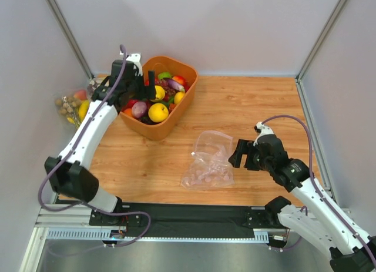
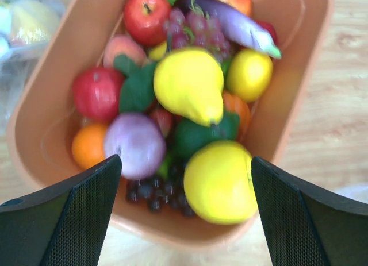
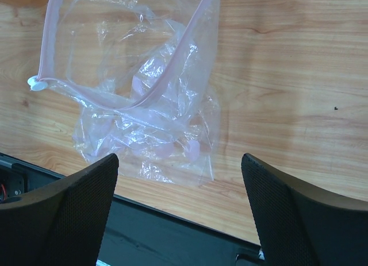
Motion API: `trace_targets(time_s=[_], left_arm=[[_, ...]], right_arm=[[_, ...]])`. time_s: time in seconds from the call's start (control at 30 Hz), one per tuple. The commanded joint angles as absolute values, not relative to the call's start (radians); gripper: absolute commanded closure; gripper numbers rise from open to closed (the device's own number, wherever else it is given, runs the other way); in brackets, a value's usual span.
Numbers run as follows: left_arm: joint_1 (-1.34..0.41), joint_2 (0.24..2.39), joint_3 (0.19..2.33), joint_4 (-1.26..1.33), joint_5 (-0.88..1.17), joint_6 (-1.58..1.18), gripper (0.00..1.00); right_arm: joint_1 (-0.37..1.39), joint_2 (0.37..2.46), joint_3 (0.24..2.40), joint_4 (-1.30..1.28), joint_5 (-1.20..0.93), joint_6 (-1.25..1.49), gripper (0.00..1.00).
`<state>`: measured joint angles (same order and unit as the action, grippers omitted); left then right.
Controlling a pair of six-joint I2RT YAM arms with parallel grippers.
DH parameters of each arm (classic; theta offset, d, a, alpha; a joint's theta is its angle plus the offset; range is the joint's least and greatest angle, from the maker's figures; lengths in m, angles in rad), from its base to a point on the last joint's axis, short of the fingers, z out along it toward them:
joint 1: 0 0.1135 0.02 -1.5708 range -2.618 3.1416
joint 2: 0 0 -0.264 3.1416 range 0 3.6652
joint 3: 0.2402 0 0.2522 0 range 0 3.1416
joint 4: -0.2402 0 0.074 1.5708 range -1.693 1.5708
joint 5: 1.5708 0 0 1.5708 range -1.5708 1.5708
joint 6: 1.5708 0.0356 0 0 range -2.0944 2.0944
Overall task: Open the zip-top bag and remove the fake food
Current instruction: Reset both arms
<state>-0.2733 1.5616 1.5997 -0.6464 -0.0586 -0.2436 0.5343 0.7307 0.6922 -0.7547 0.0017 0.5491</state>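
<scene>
L gripper (image 2: 185,180) wide over fake food (image 2: 190,85); R gripper (image 3: 179,162) wide nr bag (image 3: 144,76).

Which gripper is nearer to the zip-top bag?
Right. The right gripper hovers open just beside the zip-top bag; the left gripper is far off, over the orange basket of fake food.

Fake food (image 2: 190,88) (heaped) in bin (image 2: 294,76)
</scene>
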Motion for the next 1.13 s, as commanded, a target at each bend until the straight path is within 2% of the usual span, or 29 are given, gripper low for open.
trace_targets(time_s=[0.0,0.23,0.53,1.1], left_arm=[[-0.268,1.382,1.481,-0.653,0.001,-0.270,0.01],[-0.268,0.992,1.261,-0.764,0.020,-0.273,0.01],[-0.268,0.691,1.180,-1.021,-0.046,-0.252,0.01],[-0.268,0.617,1.227,-1.144,-0.040,-0.207,0.01]], right_arm=[[0.531,0.692,0.732,-0.749,0.046,0.523,0.11],[0.532,0.664,0.798,-0.782,0.078,0.494,0.10],[0.532,0.661,0.890,-0.808,0.086,0.472,0.10],[0.532,0.626,0.923,-0.848,0.109,0.469,0.10]])
